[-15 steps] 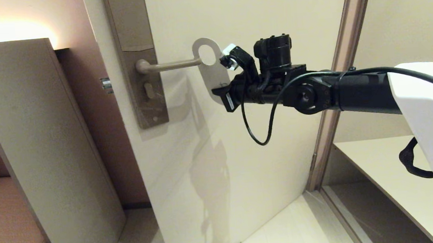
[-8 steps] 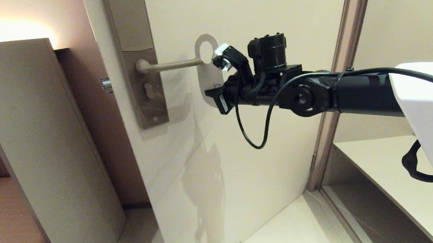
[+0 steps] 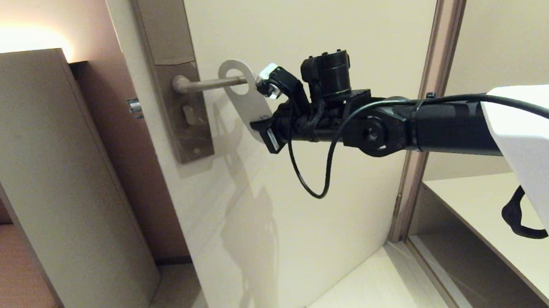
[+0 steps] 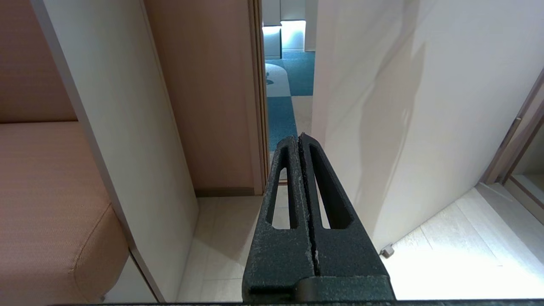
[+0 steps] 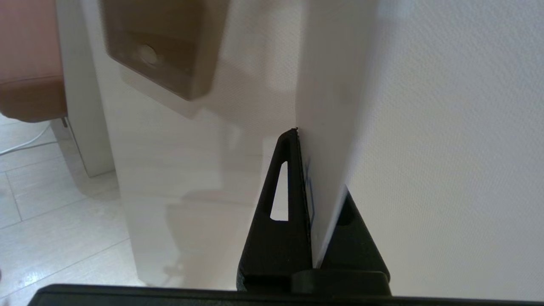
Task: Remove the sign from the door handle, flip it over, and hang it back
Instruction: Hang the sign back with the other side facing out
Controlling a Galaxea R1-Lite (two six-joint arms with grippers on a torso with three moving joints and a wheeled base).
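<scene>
Right gripper point(image 3: 264, 125) clamps the lower end of the flat white card sign point(image 3: 246, 100), its round hole around the tip of the slim grey metal lever door handle point(image 3: 209, 84), lettering hidden; left gripper point(image 4: 299, 142) pinched empty, parked low by the door.

We see the sign point(image 3: 247, 102), white face toward us, tilted, its round hole threaded over the free end of the horizontal grey door handle point(image 3: 209, 84) on its tall lock plate.
</scene>
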